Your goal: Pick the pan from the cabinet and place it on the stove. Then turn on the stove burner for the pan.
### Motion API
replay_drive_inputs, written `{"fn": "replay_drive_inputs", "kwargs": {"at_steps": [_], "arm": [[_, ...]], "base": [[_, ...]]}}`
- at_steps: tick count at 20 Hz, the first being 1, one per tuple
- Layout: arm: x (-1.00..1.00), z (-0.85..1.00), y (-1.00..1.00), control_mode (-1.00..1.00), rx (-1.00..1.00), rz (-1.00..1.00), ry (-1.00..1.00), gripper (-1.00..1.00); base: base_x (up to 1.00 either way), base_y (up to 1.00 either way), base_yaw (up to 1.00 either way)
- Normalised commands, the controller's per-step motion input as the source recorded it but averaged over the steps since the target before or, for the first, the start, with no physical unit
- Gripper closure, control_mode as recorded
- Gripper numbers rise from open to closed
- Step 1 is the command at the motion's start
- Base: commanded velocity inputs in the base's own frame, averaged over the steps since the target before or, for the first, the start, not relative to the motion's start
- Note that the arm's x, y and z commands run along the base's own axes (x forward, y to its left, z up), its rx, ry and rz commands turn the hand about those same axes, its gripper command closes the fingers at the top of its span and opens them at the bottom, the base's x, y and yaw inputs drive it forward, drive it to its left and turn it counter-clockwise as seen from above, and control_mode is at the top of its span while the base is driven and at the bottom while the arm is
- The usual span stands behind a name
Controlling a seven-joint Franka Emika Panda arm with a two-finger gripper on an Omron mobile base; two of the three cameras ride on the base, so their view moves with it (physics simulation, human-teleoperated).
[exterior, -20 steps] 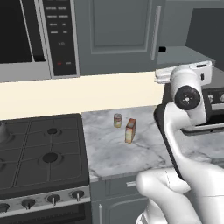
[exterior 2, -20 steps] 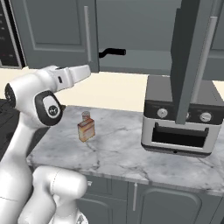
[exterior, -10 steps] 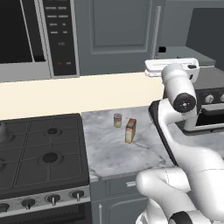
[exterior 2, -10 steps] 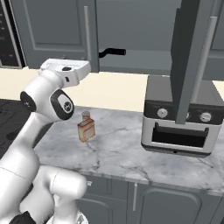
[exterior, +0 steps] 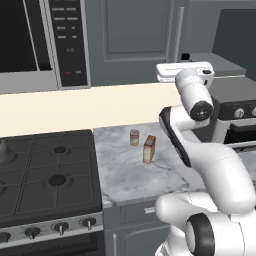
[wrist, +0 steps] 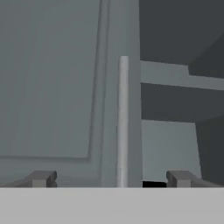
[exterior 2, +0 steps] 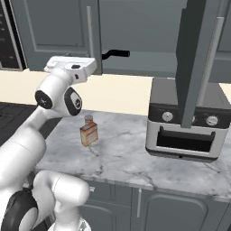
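Note:
The pan's black handle (exterior 2: 115,54) pokes out of the open cabinet (exterior 2: 149,54) just past the closed left door; a bit of that handle (exterior: 185,56) also shows in the left base view, and the steel bowl is hidden. My gripper (wrist: 111,180) is open and empty, level with the cabinet's lower edge. It faces the closed door's vertical bar handle (wrist: 123,122), with the grey inner shelf (wrist: 179,82) to the right. The white hand (exterior: 183,72) hangs in front of the cabinet. The stove (exterior: 30,165) lies at lower left, its larger burner (exterior: 57,180) bare.
A toaster oven (exterior 2: 186,131) stands on the marble counter (exterior 2: 122,158) under the swung-out cabinet door (exterior 2: 198,58). A small tin can (exterior: 134,137) and an orange box (exterior: 149,149) sit mid-counter. The microwave (exterior: 35,40) hangs above the stove. Stove knobs (exterior: 60,227) line the front strip.
The arm has lifted the hand up and swung it toward the cabinet front. The jaws stay wide open and empty.

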Motion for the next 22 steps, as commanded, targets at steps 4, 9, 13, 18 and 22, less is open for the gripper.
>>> {"fn": "replay_drive_inputs", "kwargs": {"at_steps": [4,9,13,18,22], "arm": [[0.54,0.04,0.0,-1.0,0.01,0.04,0.0,-1.0],[0.37,0.11,-0.08,-1.0,0.0,0.0,0.01,-1.0],[0.29,0.1,-0.08,-1.0,0.0,0.0,0.0,-1.0],[0.31,0.05,-0.03,-1.0,0.0,0.0,0.0,-1.0],[0.35,0.0,-0.09,-1.0,0.0,0.01,0.0,-1.0]], "base": [[0.0,0.0,0.0],[0.0,0.0,0.0],[0.0,0.0,0.0],[0.0,0.0,0.0],[0.0,0.0,0.0]]}}
